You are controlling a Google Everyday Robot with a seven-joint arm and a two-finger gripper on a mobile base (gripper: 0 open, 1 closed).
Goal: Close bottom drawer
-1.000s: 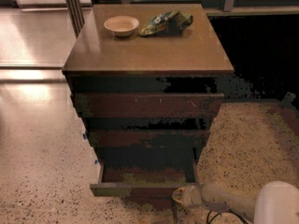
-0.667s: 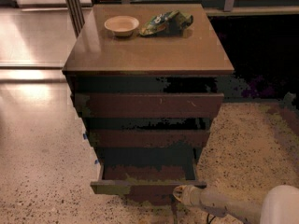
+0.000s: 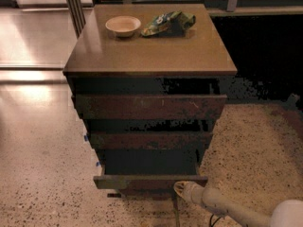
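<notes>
The bottom drawer (image 3: 147, 181) is the lowest and narrowest dark brown drawer of the cabinet (image 3: 149, 56). Its plain front stands a little out from the cabinet body, and its floor is hidden in shadow. My gripper (image 3: 181, 189), at the end of a white arm coming from the lower right, is against the right part of the drawer's front, near its lower edge.
Two wider dark brown drawers (image 3: 150, 107) stand above it, neither sticking out as far. On the cabinet top are a small pale bowl (image 3: 123, 25) and a green snack bag (image 3: 169, 22). Speckled floor (image 3: 42, 183) lies all around, with a metal post (image 3: 75, 8) at the back left.
The drawer has slid inward; its greyish floor showed before and is hidden now. My gripper has moved forward with the front.
</notes>
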